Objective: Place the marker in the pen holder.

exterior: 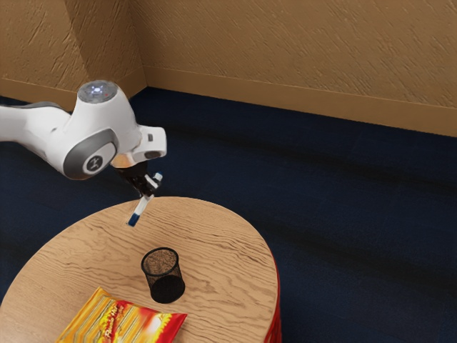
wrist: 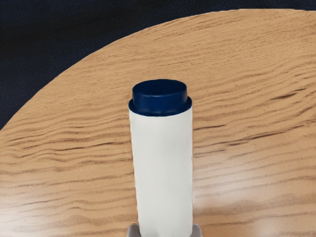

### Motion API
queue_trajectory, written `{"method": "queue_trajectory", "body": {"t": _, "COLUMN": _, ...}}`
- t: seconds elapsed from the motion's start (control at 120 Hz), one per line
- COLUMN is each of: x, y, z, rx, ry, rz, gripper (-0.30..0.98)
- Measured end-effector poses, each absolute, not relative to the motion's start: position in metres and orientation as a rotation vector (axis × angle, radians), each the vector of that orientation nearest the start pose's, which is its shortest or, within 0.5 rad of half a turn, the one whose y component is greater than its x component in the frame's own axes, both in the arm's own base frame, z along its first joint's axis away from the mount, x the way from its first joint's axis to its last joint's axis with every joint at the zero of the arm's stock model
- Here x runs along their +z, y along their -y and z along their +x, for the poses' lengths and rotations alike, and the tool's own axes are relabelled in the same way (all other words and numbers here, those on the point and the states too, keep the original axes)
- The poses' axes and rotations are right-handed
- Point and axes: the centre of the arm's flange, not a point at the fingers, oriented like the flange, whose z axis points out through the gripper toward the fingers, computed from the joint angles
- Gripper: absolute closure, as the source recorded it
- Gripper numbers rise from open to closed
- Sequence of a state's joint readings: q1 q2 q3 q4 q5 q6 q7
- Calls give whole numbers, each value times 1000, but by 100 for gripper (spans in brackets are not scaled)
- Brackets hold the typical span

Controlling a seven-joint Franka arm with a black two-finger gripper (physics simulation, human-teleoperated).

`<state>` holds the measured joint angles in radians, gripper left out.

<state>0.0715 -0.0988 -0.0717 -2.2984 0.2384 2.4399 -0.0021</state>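
Between two fingers, one white marker

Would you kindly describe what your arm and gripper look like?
My arm is white with rounded links, a grey joint cover bearing a light emblem, and a round grey cap with small bluish-white lights. My gripper is black, with grey fingertips.

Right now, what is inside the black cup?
Nothing sticks out of the cup. Through its open top I see the mesh far wall; the near wall covers the bottom, so I can't tell what lies there.
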Motion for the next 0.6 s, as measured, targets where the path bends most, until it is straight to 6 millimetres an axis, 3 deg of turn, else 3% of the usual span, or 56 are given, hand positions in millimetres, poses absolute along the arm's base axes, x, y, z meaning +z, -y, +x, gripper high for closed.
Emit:
{"method": "queue_trajectory", "body": {"t": 0.075, "x": 425, "y": 36, "z": 497, "rx": -505, "ry": -288, "rz": -2905, "gripper": 79}}
{"method": "queue_trajectory", "body": {"t": 0.142, "x": 421, "y": 53, "z": 476, "rx": -596, "ry": -275, "rz": -2903, "gripper": 79}}
{"method": "queue_trajectory", "body": {"t": 0.358, "x": 410, "y": 57, "z": 454, "rx": -888, "ry": -72, "rz": -2945, "gripper": 79}}
{"method": "queue_trajectory", "body": {"t": 0.45, "x": 406, "y": 75, "z": 438, "rx": -952, "ry": -12, "rz": -2977, "gripper": 79}}
{"method": "queue_trajectory", "body": {"t": 0.6, "x": 406, "y": 75, "z": 423, "rx": -1010, "ry": 124, "rz": -2995, "gripper": 79}}
